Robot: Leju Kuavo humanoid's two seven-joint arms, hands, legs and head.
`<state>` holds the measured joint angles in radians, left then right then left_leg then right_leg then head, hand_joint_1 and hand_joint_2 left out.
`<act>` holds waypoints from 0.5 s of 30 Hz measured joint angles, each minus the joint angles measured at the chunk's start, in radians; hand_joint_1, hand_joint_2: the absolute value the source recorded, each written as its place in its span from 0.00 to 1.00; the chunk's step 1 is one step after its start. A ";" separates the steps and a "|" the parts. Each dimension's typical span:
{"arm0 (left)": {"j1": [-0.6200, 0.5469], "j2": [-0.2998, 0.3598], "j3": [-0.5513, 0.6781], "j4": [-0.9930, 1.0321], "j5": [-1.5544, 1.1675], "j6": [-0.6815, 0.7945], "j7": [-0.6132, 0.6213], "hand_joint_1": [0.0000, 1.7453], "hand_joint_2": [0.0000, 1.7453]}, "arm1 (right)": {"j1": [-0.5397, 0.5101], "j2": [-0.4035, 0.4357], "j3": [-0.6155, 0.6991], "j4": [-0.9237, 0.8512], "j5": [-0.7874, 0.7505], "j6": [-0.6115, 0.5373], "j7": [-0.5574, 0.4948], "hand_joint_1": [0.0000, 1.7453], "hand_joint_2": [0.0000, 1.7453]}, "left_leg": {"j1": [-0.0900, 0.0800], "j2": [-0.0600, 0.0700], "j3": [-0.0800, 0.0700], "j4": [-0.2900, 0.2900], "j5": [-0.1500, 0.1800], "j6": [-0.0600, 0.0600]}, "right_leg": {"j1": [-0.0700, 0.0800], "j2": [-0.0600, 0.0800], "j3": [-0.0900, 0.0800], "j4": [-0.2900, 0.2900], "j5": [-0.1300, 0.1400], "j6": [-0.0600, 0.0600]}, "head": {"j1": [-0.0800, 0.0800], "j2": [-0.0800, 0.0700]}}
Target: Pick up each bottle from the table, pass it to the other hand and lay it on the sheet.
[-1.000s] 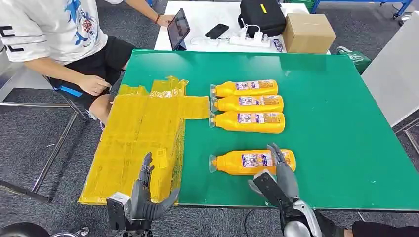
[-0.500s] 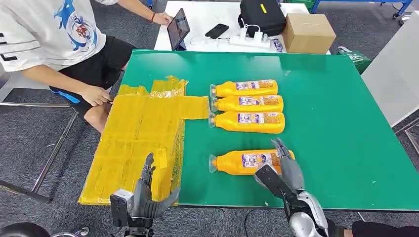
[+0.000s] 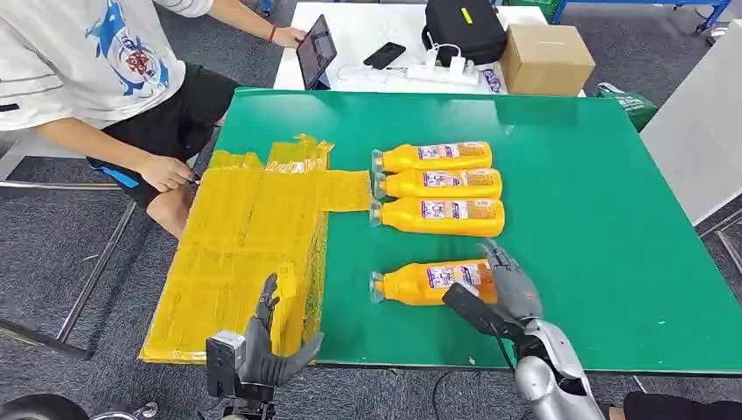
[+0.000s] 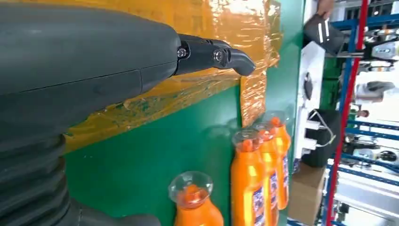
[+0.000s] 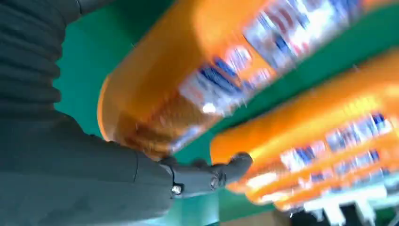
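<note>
On the green tabletop point(image 3: 612, 262), nearer the robot than a row of three orange-filled bottles point(image 3: 437, 184), a fourth full orange bottle point(image 3: 420, 284) lies on its side. The right hand point(image 3: 494, 293) is open at its base end. The left hand point(image 3: 262, 346), fingers spread and holding nothing, hovers at the yellow sheet point(image 3: 245, 245).

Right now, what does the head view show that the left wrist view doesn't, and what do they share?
Head view alone: the right hand open at the base end of the nearest bottle, and a seated person at the table's far left corner.
Left wrist view alone: a close look at the left hand, fingers apart and holding nothing, over the yellow sheet.
Both: the green table, the sheet, the nearest bottle's capped end and the row of three bottles.
</note>
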<state>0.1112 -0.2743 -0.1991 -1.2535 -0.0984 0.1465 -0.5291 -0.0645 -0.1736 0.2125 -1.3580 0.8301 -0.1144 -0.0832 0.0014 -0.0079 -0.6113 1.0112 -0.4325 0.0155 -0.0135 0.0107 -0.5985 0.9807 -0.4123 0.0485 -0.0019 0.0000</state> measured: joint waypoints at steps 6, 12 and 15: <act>-0.016 0.000 0.000 0.029 -0.004 -0.002 0.008 0.00 1.00 | -0.055 -0.026 0.037 0.070 -0.006 0.028 0.018 0.00 1.00 | 0.000 0.000 0.002 0.000 0.000 0.000 | 0.000 0.000 0.001 0.000 0.000 0.000 | 0.000 0.000; -0.024 0.000 0.001 0.045 -0.005 -0.003 0.011 0.00 1.00 | -0.086 -0.040 0.055 0.114 -0.012 0.045 0.028 0.00 1.00 | 0.000 0.000 0.004 0.000 0.000 0.000 | 0.000 0.000 0.003 0.000 0.000 0.000 | 0.000 0.000; -0.032 0.000 0.001 0.055 -0.005 -0.003 0.014 0.00 1.00 | -0.113 -0.048 0.065 0.147 -0.030 0.071 0.029 0.00 1.00 | 0.000 0.002 0.007 0.000 0.000 0.000 | 0.000 0.000 0.005 0.000 0.000 0.000 | 0.000 0.000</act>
<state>0.0792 -0.2743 -0.1980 -1.1982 -0.1030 0.1431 -0.5150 -0.1774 -0.2212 0.2777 -1.2109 0.8000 -0.0431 -0.0545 0.0014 -0.0063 -0.6045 1.0113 -0.4328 0.0156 -0.0134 0.0110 -0.5930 0.9803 -0.4122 0.0486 -0.0015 0.0000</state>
